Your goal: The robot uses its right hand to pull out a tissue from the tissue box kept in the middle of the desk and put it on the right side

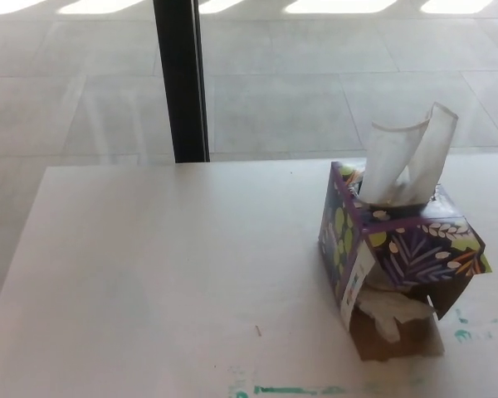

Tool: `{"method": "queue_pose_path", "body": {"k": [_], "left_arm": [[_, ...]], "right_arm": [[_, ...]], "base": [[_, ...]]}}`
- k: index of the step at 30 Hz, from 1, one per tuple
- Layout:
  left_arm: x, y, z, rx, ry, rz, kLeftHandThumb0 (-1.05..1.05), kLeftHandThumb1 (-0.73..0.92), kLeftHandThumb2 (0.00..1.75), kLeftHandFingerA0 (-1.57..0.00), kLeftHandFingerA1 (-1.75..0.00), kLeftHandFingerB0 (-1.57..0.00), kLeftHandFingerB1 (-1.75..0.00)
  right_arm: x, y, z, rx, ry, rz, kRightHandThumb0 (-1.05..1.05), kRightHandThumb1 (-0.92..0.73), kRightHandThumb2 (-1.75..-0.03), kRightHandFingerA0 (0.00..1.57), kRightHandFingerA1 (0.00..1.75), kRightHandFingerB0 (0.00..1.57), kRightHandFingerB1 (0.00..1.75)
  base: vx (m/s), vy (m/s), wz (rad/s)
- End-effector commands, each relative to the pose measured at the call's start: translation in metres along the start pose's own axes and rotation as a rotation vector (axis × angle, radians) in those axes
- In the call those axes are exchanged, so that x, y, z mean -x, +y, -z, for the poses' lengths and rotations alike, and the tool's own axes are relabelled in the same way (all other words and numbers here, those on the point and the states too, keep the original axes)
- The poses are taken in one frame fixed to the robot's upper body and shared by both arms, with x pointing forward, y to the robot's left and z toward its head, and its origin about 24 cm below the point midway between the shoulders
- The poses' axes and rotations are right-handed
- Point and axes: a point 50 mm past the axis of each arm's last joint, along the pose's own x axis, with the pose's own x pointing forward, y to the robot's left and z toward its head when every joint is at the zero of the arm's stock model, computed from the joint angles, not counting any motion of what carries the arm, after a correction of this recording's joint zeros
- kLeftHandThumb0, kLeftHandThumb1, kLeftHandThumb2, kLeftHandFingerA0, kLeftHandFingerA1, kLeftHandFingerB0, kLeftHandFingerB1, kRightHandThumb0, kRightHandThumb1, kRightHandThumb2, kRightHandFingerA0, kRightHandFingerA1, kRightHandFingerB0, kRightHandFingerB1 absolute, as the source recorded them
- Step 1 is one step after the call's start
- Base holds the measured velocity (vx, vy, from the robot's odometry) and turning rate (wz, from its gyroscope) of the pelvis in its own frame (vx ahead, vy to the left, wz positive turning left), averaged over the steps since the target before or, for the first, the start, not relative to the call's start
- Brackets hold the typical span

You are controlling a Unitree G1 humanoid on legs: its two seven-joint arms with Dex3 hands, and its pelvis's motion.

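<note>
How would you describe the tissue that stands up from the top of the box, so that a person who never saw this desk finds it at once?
On the white desk, look to the right part, where a purple tissue box with a leaf pattern stands. The upright tissue rises from its top opening, white and folded in two tall flaps. A second, crumpled tissue shows lower, at the torn-open front.

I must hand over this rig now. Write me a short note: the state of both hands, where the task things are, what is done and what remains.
Hands: neither the left nor the right hand shows in the head view.
Things: the tissue box stands on the desk, toward the right side of the picture. A white tissue sticks up out of its top opening. The near side of the box is torn open, and more crumpled tissue shows there.
Done: nothing visible; no pulled-out tissue lies on the desk.
Left: bring in the right hand, grip the upright tissue, pull it free and lay it on the desk to the right of the box.
</note>
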Motion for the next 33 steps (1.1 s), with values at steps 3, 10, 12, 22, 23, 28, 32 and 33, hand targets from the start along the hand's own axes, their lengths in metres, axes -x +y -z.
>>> {"method": "queue_pose_path", "body": {"k": [3,10,12,22,23,28,32,33], "left_arm": [[0.003,0.008,0.002,-0.006,-0.019,-0.012,-1.05,0.86,0.88,-0.83,-1.32,-0.47,-1.38],[0.003,0.009,-0.001,-0.006,-0.025,-0.009,-1.05,0.87,0.88,-0.82,-1.34,-0.46,-1.37],[0.003,0.009,-0.001,-0.01,-0.026,-0.008,-1.05,0.87,0.88,-0.82,-1.34,-0.46,-1.37],[0.004,0.011,0.001,-0.007,-0.015,-0.017,-1.05,0.88,0.88,-0.8,-1.35,-0.49,-1.37],[0.004,0.011,0.001,-0.011,-0.016,-0.017,-1.05,0.89,0.88,-0.8,-1.35,-0.49,-1.37],[0.005,0.013,0.0,-0.012,-0.022,-0.015,-1.05,0.89,0.89,-0.79,-1.34,-0.46,-1.35],[0.005,0.014,0.0,-0.005,-0.02,-0.021,-1.05,0.88,0.89,-0.8,-1.37,-0.48,-1.37],[0.004,0.014,0.0,0.006,-0.017,-0.023,-1.05,0.88,0.89,-0.8,-1.37,-0.48,-1.37]], "right_arm": [[-0.018,0.028,-0.004,0.337,0.114,-0.35,-0.72,-0.65,-0.6,0.15,0.51,0.23,0.33],[-0.022,0.042,-0.016,0.538,0.151,-0.619,-0.93,-0.53,-0.9,0.0,0.13,0.0,0.19],[-0.021,0.044,-0.018,0.569,0.148,-0.667,-0.92,-0.52,-0.89,0.0,0.15,0.0,0.2],[-0.013,0.047,-0.015,0.704,0.227,-0.855,-0.85,-0.42,-0.82,0.0,0.0,0.07,0.28],[-0.012,0.047,-0.014,0.726,0.233,-0.873,-0.86,-0.42,-0.82,0.0,0.0,0.06,0.27],[-0.009,0.049,-0.013,0.791,0.266,-0.933,-0.87,-0.38,-0.79,0.0,0.0,0.08,0.34],[-0.007,0.049,-0.01,0.861,0.279,-0.973,-0.84,-0.49,-0.93,0.0,0.0,0.13,0.33],[-0.006,0.048,-0.008,0.869,0.29,-0.98,-0.84,-0.49,-0.93,0.0,0.0,0.13,0.33]], "base": [[0.0,0.0,0.0],[0.0,0.0,0.0],[0.0,0.0,0.0],[0.0,0.0,0.0],[0.0,0.0,0.0],[0.0,0.0,0.0],[0.0,0.0,0.0],[0.0,0.0,0.0]]}}
